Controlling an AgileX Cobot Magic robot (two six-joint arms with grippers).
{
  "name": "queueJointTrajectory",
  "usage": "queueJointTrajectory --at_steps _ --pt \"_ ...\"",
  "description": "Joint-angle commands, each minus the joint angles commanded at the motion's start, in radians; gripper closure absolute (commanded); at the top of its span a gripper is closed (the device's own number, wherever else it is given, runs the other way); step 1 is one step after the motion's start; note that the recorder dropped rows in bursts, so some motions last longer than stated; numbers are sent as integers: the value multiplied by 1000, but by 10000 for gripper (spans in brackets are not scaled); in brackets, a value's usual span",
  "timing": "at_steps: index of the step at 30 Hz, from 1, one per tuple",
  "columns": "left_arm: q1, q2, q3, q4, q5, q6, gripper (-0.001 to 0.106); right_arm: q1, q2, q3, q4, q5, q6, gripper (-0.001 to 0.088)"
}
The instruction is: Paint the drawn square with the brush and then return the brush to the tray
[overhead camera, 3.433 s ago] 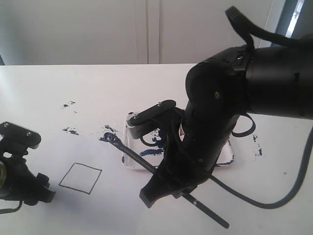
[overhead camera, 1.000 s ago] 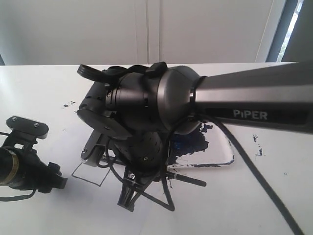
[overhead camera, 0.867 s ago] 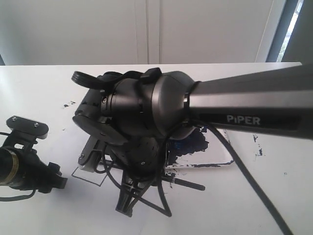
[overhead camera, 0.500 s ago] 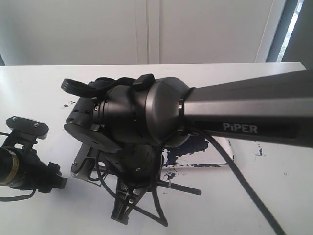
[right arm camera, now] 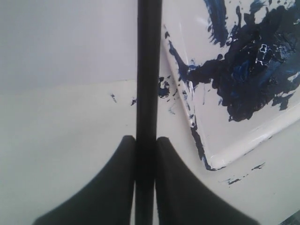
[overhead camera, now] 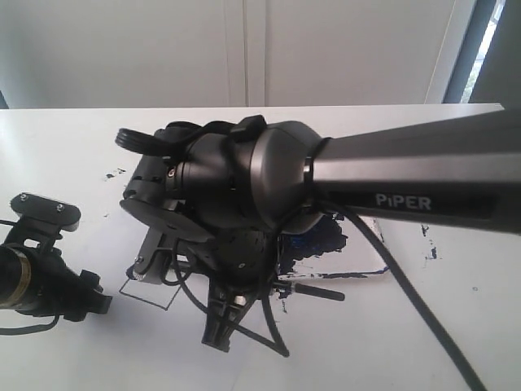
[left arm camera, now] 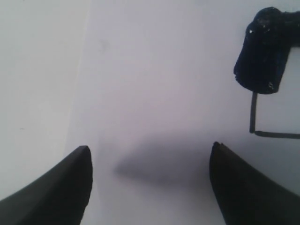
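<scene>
White table [overhead camera: 65, 138], right fingers [right arm camera: 117, 187] pinching the brush [right arm camera: 149, 70], handle lying left-right, loaded tip at the drawn square [left arm camera: 274, 134] corner, left fingers [left arm camera: 61, 187] spread nearby

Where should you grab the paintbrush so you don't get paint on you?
Grip the brush on its bare black handle, as the right gripper does, well away from the paint-loaded tip. Close from the two sides, across the handle: it is thin and straight, so a pinch holds it squarely.
</scene>
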Motion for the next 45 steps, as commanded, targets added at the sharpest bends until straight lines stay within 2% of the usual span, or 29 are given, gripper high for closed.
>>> queueJointTrajectory --at_steps 16,23,29,36,40,45 --pt "0 0 0 0 12 0 304 4 0 0 101 0 0 868" --pt "2 0 -2 -18 120 -2 304 4 -18 1 167 0 -27 868" --pt "2 0 -29 -20 136 -2 304 4 -47 1 187 0 -29 868" --pt "3 0 -66 -29 167 -4 304 5 -47 48 198 0 -45 868" --pt "3 0 -70 -43 206 -4 304 5 -47 96 160 0 -47 868" --pt "3 0 -70 -49 199 -4 304 5 -47 106 118 0 -30 868"
